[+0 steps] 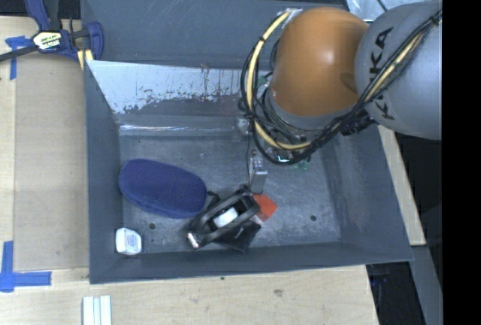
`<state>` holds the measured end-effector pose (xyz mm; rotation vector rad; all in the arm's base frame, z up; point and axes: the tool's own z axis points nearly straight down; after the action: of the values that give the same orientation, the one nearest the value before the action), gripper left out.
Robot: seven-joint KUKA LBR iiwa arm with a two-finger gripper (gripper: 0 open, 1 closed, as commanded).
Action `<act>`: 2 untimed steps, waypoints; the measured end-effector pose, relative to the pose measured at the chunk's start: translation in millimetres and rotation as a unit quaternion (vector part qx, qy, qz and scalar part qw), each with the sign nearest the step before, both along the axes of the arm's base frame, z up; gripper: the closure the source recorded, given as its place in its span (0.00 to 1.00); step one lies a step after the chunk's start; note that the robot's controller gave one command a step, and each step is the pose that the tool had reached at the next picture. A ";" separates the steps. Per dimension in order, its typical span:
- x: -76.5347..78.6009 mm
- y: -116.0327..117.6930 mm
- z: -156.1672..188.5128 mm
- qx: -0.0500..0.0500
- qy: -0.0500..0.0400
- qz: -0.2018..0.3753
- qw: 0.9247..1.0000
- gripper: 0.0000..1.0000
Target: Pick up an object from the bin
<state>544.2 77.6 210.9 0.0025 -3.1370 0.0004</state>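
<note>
The arm (406,68) comes in from the right of the frame, its orange cover (316,60) big and round over the upper middle of the bin (355,192). Cables (255,90) loop around the cover's left and lower edge. Below the cover the gripper (257,182) hangs down as a slim metal stem toward the bin floor, a little right of centre. Open or closed? Cannot tell from this angle, the tip is too thin and too small to read. Right under that tip, at the lower middle of the frame, lies a black gadget (224,224) with a white patch on top. It is stretched out slantwise, its upper right end just beneath the gripper, and whether the two touch I cannot tell. Tucked against the gadget's upper right corner is a small orange piece (265,205), just below and right of the tip. Left of the gadget, touching it or very nearly, rests a blue pad (161,186), oval and puffy, on the left half of the floor. Down in the lower left corner of the bin sits a small white tag (128,241), well apart from the gripper and close to the front wall.
</note>
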 end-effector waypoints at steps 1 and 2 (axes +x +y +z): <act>-28.8 9.5 -55.0 0.000 0.000 0.050 0.999 0.00; -38.3 12.9 -130.5 0.000 0.018 0.288 0.957 0.00</act>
<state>505.9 90.6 80.4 0.8959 -2.9694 0.0038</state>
